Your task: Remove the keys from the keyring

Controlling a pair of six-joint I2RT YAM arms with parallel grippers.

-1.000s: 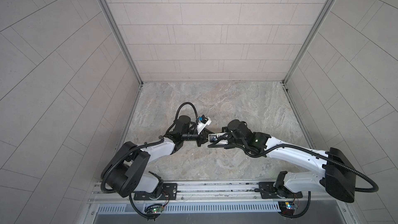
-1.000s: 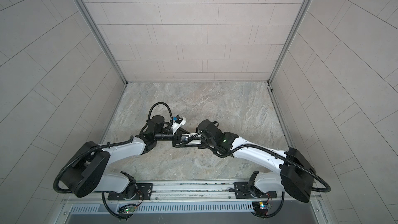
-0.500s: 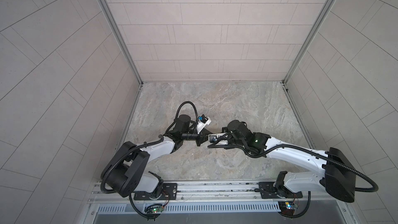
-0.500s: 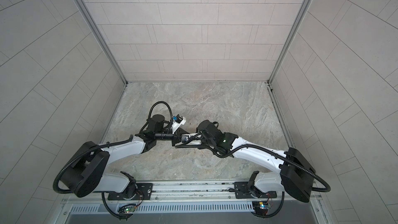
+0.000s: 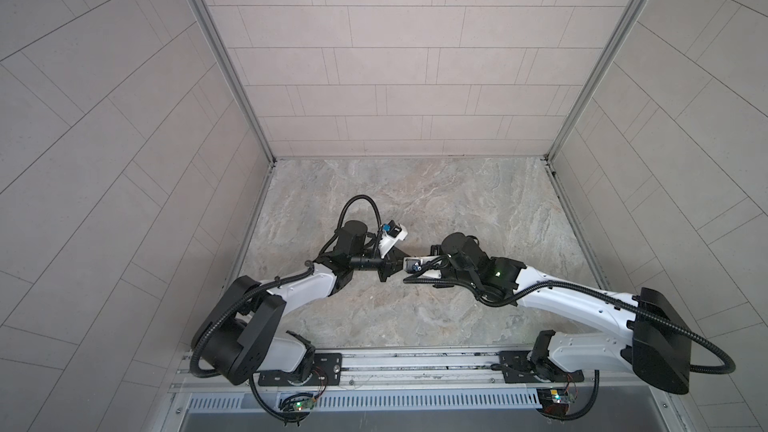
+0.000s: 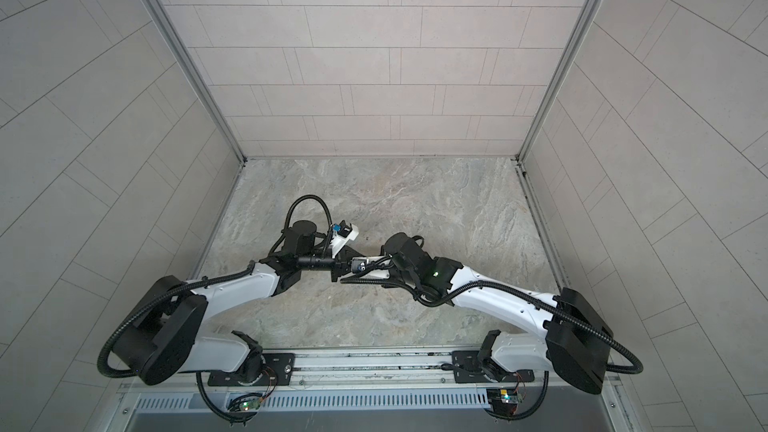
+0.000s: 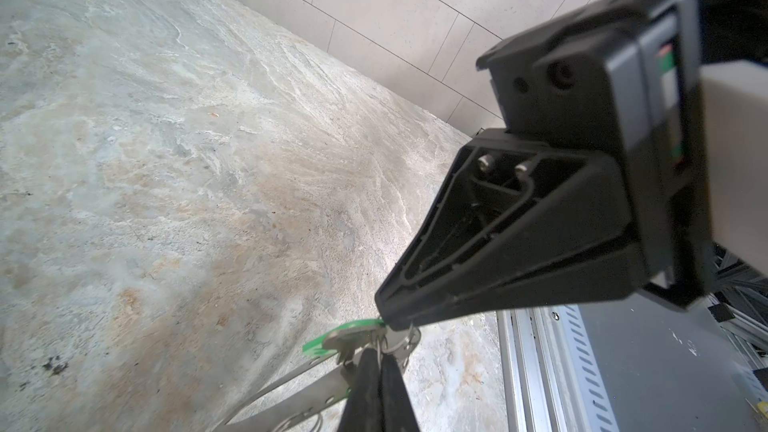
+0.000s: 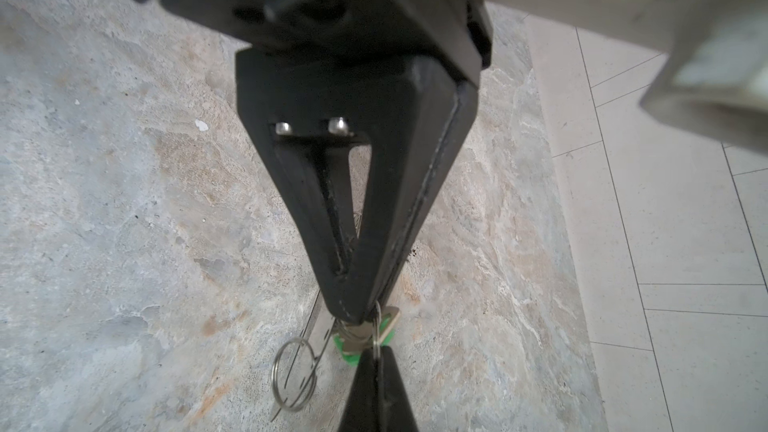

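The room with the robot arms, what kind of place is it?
Likely a robot test booth, not a home: plain tiled walls box in a stone-look tabletop, and the left arm and right arm are bolted to a metal rail.

a grey stone-patterned tabletop (image 5: 478, 201) with beige and rust-coloured veins is the bearing surface. a small white fleck (image 8: 201, 124) lies directly on it in the right wrist view, and a dark smudge (image 7: 54, 364) marks one patch in the left wrist view.
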